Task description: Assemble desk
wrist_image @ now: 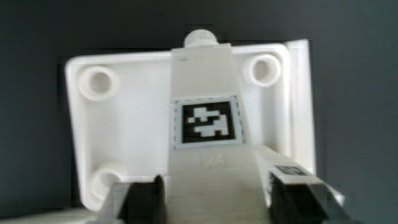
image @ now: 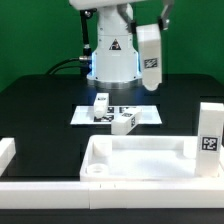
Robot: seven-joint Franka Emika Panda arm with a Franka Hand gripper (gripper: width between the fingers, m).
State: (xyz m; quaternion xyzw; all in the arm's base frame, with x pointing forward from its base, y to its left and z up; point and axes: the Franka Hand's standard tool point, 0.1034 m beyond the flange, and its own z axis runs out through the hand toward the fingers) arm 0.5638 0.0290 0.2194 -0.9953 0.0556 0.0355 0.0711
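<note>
My gripper (image: 151, 30) hangs high at the exterior view's right, shut on a white desk leg (image: 150, 58) that points down with its tag facing the camera. In the wrist view the same leg (wrist_image: 214, 110) runs out from between my gripper's (wrist_image: 217, 192) dark fingers (wrist_image: 143, 196), its threaded tip far from them. Beyond it lies the desk's white tabletop (wrist_image: 107, 130), rim up, with three round corner sockets showing. In the exterior view the tabletop (image: 140, 152) lies at the front, well below the held leg. Another leg (image: 208, 136) stands upright at its right end.
Two loose legs (image: 100, 107) (image: 125, 123) lie on the marker board (image: 146, 114) in front of the robot base (image: 110, 55). Low white border walls (image: 8, 154) run along the front and at the left of the black table.
</note>
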